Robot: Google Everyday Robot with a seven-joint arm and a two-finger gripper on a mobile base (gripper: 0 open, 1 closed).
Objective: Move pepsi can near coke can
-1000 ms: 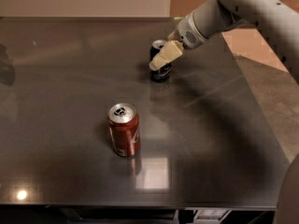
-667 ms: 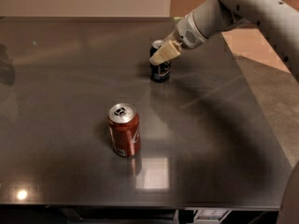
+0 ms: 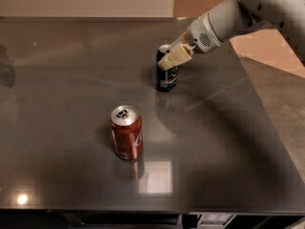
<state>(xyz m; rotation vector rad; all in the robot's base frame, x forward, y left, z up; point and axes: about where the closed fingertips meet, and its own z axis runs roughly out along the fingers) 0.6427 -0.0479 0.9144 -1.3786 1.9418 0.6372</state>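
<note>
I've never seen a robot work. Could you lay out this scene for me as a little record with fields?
surface: dark glossy table
pepsi can: upright, towards the far side
coke can: upright, nearer the camera, left of the pepsi can
gap: cans stand apart, not touching
hand: at the pepsi can's upper part
arm: reaches in from the picture's upper right
task state: pepsi can not yet beside coke can

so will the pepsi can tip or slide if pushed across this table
The pepsi can stands upright and narrow, so a push up high, where the gripper sits by its rim, could tip it. The table looks glossy, so a low push would likely slide it.
</note>
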